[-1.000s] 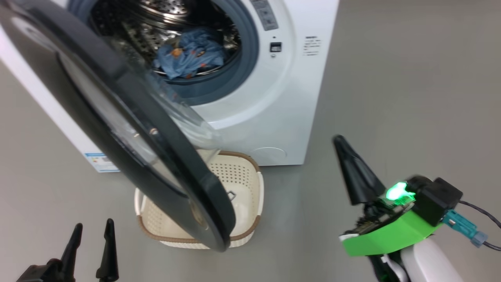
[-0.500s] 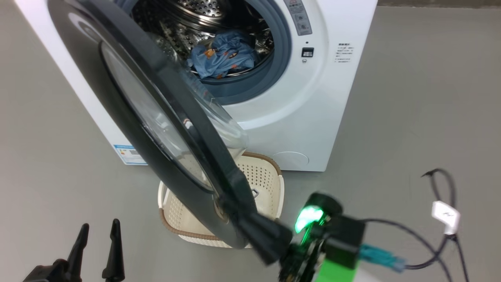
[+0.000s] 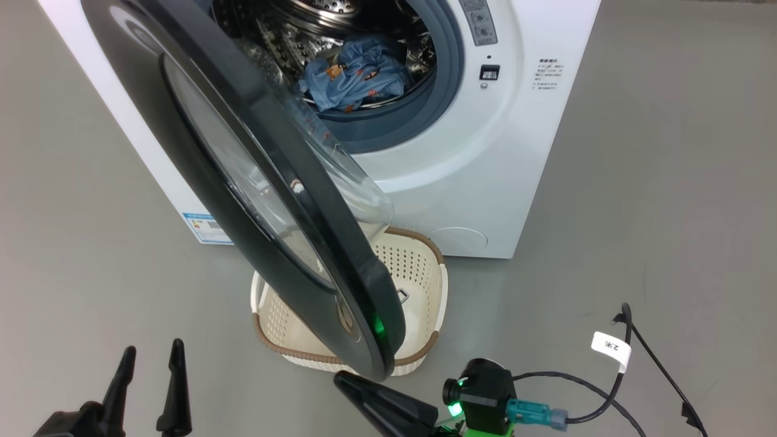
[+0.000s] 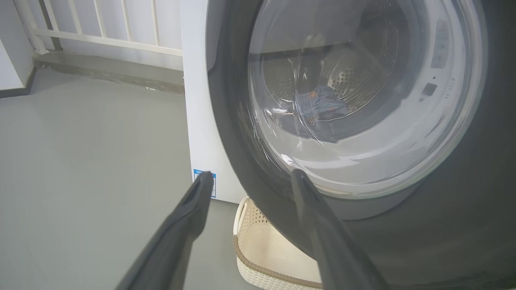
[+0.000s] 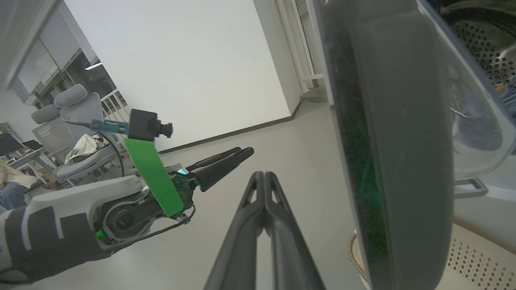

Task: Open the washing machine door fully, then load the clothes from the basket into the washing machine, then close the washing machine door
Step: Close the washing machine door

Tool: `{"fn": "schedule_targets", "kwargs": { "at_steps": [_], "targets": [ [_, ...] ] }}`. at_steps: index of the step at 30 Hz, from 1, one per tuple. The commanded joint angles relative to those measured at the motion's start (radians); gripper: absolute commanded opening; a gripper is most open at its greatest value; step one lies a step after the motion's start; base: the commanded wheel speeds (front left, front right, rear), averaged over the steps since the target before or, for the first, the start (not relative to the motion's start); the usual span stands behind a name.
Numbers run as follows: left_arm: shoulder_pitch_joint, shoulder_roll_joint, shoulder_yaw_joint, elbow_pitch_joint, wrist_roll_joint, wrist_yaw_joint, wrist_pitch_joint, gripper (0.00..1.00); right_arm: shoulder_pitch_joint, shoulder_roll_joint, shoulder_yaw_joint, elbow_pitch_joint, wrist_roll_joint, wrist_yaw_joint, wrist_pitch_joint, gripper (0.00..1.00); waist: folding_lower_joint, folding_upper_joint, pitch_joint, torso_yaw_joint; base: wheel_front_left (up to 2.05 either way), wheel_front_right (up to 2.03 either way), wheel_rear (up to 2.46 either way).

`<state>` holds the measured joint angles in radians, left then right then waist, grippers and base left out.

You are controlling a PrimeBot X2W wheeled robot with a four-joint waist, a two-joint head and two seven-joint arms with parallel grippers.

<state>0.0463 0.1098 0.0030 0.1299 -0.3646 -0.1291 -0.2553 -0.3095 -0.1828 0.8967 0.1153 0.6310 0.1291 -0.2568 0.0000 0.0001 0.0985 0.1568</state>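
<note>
Jutting outward, half-open: door [image 3: 255, 194]

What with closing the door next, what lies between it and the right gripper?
Nothing: right wrist view shows bare floor between right gripper and door.

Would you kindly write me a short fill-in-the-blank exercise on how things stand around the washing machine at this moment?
1. The clothes lie inside the ____ of the washing machine.
2. The basket stands on the floor beneath the open ____.
3. The jaws of the left gripper stand ____, holding nothing.
4. The jaws of the right gripper are ____.

Missing words: drum; door; open; shut.
</note>
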Motion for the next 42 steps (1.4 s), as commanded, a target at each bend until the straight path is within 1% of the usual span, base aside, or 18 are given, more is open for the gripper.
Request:
{"fn": "schedule_targets", "kwargs": {
  "at_steps": [1,9,19,28,29,33,42],
  "targets": [
    [-0.023,0.010,0.035,-0.025,0.005,-0.002,-0.006,1.00,0.002,0.016,0.008,-0.008,0.012,0.002,-0.005,0.00,0.0000,-0.0001,0.008,-0.001,0.00,0.00,0.00],
    [-0.046,0.007,0.034,-0.026,0.002,-0.002,-0.006,1.00,-0.016,0.017,-0.028,0.064,0.014,0.002,-0.005,0.00,0.0000,-0.0001,0.037,0.000,0.00,0.00,0.00],
    [-0.060,0.005,0.029,-0.029,0.001,-0.002,-0.006,1.00,-0.045,0.040,-0.108,0.105,0.007,0.002,-0.005,0.00,0.0000,-0.0001,0.054,-0.006,0.00,0.00,0.00],
    [-0.083,0.002,0.009,-0.040,0.000,-0.002,-0.006,1.00,-0.095,0.047,-0.265,0.139,-0.032,0.002,-0.005,0.00,0.0000,-0.0001,0.085,-0.006,0.00,0.00,0.00],
    [-0.083,0.002,0.009,-0.040,0.000,-0.002,-0.006,1.00,-0.095,0.047,-0.265,0.139,-0.032,0.002,-0.005,0.00,0.0000,-0.0001,0.085,-0.006,0.00,0.00,0.00],
    [-0.098,-0.003,-0.006,-0.044,-0.003,-0.002,-0.006,1.00,-0.132,0.053,-0.347,0.160,-0.050,0.002,-0.005,0.00,0.0000,-0.0001,0.107,0.000,0.00,0.00,0.00],
    [-0.158,-0.017,-0.064,-0.054,-0.011,-0.002,-0.006,1.00,-0.221,0.045,-0.503,0.195,-0.101,0.002,-0.005,0.00,0.0000,-0.0001,0.179,0.048,0.00,0.00,0.00]
  ]
}}
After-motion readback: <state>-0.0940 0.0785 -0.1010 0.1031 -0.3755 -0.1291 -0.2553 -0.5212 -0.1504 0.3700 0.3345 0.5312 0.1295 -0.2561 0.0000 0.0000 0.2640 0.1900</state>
